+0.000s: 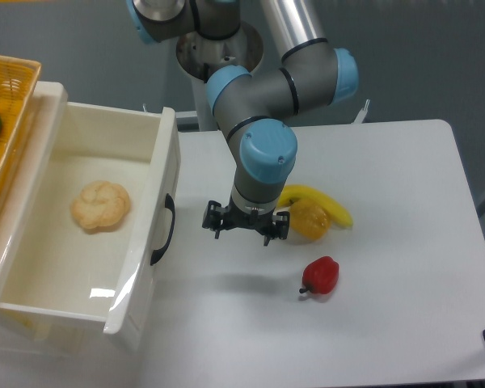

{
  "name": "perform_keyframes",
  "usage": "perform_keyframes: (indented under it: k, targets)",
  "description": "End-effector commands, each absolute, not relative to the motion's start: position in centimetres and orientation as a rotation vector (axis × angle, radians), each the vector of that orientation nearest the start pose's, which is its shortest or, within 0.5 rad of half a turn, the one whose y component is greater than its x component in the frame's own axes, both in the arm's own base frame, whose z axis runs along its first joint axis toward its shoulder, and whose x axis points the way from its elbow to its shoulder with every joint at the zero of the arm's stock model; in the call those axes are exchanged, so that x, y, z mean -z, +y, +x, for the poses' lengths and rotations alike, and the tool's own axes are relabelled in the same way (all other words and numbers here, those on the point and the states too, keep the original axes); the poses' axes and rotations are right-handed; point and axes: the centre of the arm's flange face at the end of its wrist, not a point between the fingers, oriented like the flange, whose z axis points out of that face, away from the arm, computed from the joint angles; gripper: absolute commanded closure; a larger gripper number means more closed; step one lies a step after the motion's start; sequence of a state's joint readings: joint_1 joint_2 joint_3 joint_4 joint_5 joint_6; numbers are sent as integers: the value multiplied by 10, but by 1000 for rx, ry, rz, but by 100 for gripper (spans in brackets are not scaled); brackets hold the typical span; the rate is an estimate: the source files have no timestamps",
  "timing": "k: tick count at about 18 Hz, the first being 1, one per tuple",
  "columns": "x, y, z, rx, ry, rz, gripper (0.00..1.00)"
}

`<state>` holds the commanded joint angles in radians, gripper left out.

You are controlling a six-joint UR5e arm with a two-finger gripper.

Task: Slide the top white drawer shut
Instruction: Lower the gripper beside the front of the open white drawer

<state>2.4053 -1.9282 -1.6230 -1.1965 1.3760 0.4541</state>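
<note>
The white table [388, 339] filled most of the view, and at its left edge the top white drawer [160, 153] stood pulled well out, its front panel with the black handle [163, 229] facing the arm. Inside the drawer lay a pale bread roll [101, 204], and a yellow wicker basket [8, 121] sat on the cabinet behind it, at the far left. The arm [263, 89] reached down over the middle of the table, and the gripper [245, 229] hung well above the surface, between the drawer front and the fruit, empty, its two fingers spread apart. Just to its right lay a banana [327, 204] and a yellow pepper [309, 221], with a red pepper [321, 276] a little nearer the camera. The step in hand looked like the approach: the gripper was near the handle but not touching the panel. The next move probably called for bringing the fingers against the front panel near the handle, then pushing squarely leftward so the drawer ran in straight.
</note>
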Motion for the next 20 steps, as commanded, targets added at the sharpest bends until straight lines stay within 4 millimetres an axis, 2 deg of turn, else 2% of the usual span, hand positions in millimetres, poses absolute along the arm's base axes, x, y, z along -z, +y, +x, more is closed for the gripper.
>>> perform_keyframes:
  k: [7, 13, 20]
  targets:
    - [-298, 527, -338, 295, -561, -2986, 0]
    - [-301, 539, -326, 290, -522, -2988, 0]
    - [-300, 541, -323, 290, -511, -2992, 0]
